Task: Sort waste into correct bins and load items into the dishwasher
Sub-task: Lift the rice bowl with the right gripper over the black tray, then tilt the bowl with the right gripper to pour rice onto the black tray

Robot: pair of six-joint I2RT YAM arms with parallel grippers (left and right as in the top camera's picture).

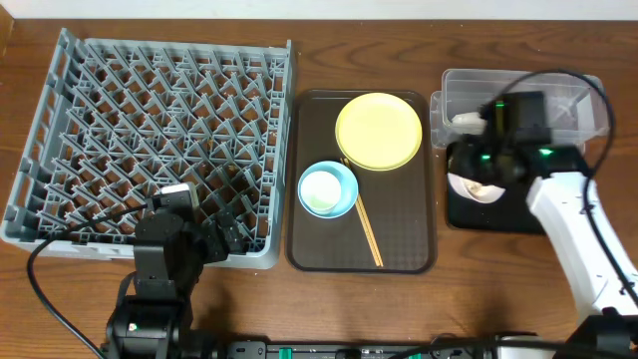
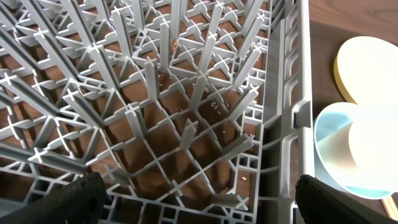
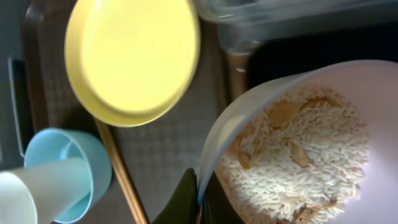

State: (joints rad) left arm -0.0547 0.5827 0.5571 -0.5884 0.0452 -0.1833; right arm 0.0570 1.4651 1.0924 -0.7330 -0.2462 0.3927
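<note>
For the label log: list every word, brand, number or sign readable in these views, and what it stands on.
No readable text in any view.
The grey dish rack, yellow plate, light-blue bowl, brown tray, clear tub and white bowl carry no print, label or number.
The green lights are plain glows, not characters.

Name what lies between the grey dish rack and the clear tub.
The brown serving tray, holding the yellow plate, the light-blue bowl and chopsticks. The overhead view shows it.
</note>
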